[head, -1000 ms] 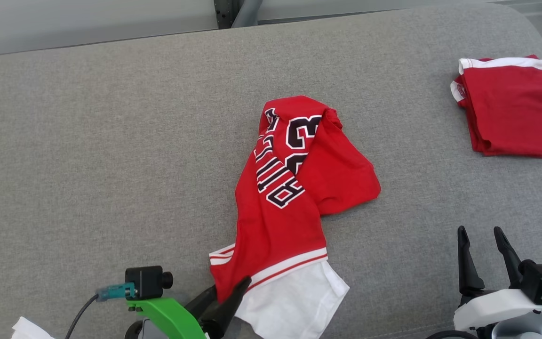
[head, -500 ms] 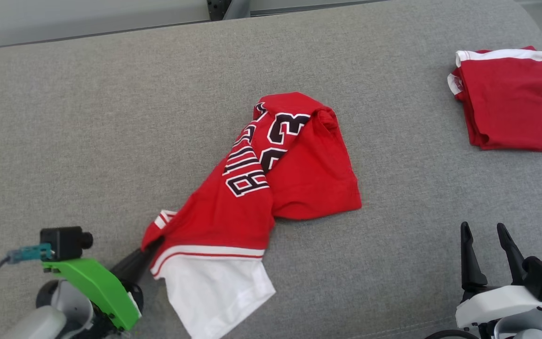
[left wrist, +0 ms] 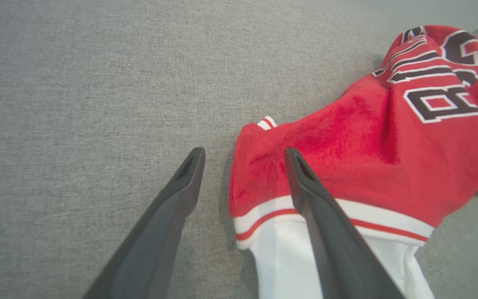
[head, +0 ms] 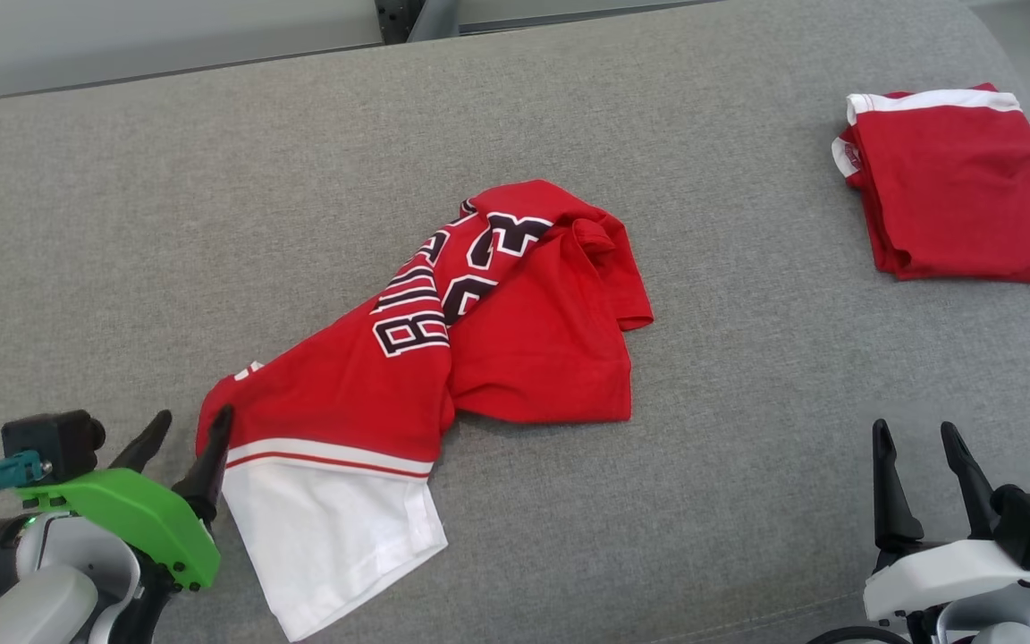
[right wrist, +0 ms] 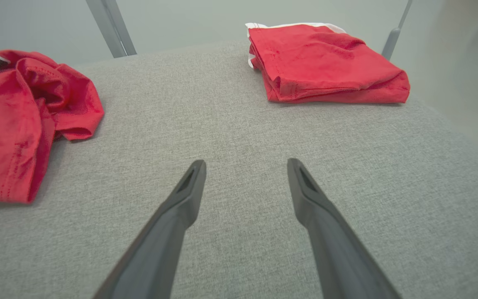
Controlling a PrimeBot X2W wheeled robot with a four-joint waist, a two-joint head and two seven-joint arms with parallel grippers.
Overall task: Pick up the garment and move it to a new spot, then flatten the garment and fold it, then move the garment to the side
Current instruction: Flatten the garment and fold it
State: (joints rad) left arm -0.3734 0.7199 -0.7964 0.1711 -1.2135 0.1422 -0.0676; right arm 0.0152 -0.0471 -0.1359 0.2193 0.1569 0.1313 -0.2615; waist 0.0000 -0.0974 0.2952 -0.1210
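Left claw is at 8 o'clock in the head view, with its two fingers spread apart, and it pinches nothing. In the left wrist view one finger lies over the red corner of the jersey and the other is over the bare grey cushion, so the cloth edge is between them. Whether the finger really touches the cloth, I cannot tell. Right claw is at 5 o'clock, also wide open and empty, well apart from the jersey.

The jersey lies crumpled on the cushion, from the centre down towards 7 o'clock. Its black letters are twisted on top, and a white panel comes out below the striped hem band. A folded red shirt sits at 2 o'clock, well apart from it.

I judge the jersey to be light, soft and limp. It will hang and drag when lifted by one point, and the layers may slide on each other, so a shallow pinch can catch only the top layer. For flattening I would take it at the hem band, one corner for each claw, because the band looks thicker and gives a firmer hold than the loose red middle. It is not fragile, but a fold could stay trapped under the twisted part.
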